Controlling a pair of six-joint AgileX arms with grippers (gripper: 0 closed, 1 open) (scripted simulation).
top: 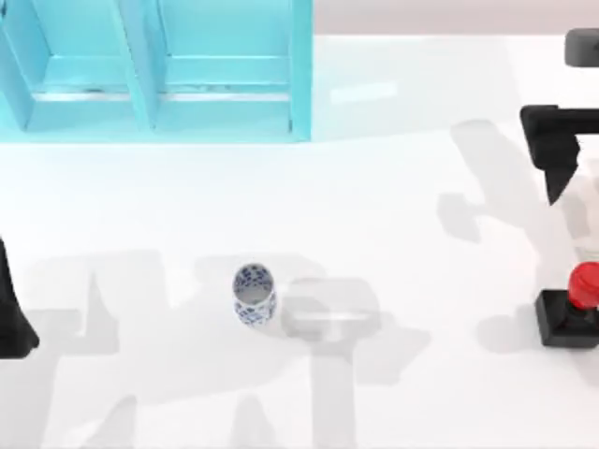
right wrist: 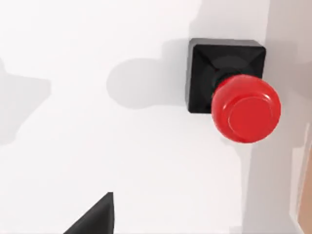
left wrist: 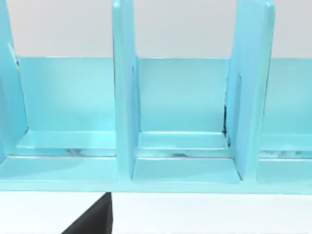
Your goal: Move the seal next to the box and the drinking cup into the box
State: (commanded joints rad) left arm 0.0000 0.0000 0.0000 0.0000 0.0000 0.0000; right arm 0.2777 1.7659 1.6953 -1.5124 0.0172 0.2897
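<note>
Top view, seal [top: 576, 313] upright at desk's [top: 393, 224] right edge, right gripper [top: 559, 150] well beyond it, finger state indeterminable, drinking cup [top: 254, 294] centre-left, box [top: 154, 70] far left, left arm [top: 14, 313] parked at left edge.

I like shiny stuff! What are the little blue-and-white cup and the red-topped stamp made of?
The drinking cup looks like glazed porcelain: white with a dense blue pattern. The seal seems plastic, or maybe lacquered wood: a matte black square base and a glossy red knob catching light.
</note>
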